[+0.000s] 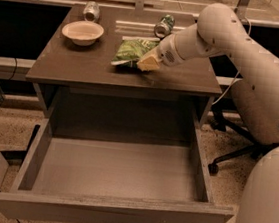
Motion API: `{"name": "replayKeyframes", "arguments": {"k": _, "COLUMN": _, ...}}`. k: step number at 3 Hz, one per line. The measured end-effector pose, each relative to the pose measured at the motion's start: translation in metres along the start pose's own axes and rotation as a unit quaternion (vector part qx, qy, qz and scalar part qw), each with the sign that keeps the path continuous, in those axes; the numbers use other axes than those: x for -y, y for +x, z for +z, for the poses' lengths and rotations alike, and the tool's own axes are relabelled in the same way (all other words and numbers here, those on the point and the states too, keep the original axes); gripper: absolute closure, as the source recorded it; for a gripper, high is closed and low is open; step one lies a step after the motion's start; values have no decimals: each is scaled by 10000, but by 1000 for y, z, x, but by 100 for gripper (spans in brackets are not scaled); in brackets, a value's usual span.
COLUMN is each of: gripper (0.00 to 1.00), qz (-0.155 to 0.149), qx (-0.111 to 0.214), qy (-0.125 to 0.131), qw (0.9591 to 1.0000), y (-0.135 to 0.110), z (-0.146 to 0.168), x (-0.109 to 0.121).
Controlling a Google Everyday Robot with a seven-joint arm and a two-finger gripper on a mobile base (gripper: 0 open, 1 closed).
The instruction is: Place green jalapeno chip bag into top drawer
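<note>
**Figure.** One camera view from above. A dark brown wooden desk (79,66) fills the upper half of the frame. Its wide, shallow grey wood-grain top drawer (113,210) stands pulled out across the lower half, with the pale flat bottom exposed.

The crinkly, shiny green jalapeno chip bag (132,51) lies flat on the desk at upper centre. It is not yet in the drawer. A pale round bowl (82,31) sits to its left, a silver can (91,11) lies beyond the bowl, and a small green soda can (165,25) lies just above the bag.

The white arm enters from the upper right and ends in the pale claw (148,62), which sits at the bag's lower right edge, touching it or very nearly so. We cannot tell whether the claw is open or closed on the film.

We judge the bag to be light, soft and air-filled. Its skin looks slick and should buckle under pressure, and the chips inside are brittle. A firm squeeze across the middle would risk crushing them — or letting the bag squirt free.

The better hold, in our view, is a pinch on a flat sealed end or on a gathered fold near the right edge. There the film lies doubled and nothing inside can break. Once lifted, the bag will likely hang and sway, so we would carry it slowly.
</note>
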State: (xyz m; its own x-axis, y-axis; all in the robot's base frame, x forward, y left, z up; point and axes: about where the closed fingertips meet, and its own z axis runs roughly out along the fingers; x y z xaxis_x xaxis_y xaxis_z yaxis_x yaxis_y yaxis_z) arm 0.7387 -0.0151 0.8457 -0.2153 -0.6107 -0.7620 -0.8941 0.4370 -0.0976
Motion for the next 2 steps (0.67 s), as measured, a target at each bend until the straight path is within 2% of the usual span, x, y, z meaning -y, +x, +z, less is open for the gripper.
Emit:
{"name": "replayKeyframes", "arguments": {"k": 1, "gripper": 88, "qz": -49, "qx": 295, "qy": -9, "qw": 9996, "y": -8, "z": -16, "x": -13}}
{"name": "replayKeyframes", "arguments": {"k": 2, "gripper": 100, "qz": -65, "qx": 655, "qy": -142, "qw": 9977, "y": -12, "z": -34, "x": -35}}
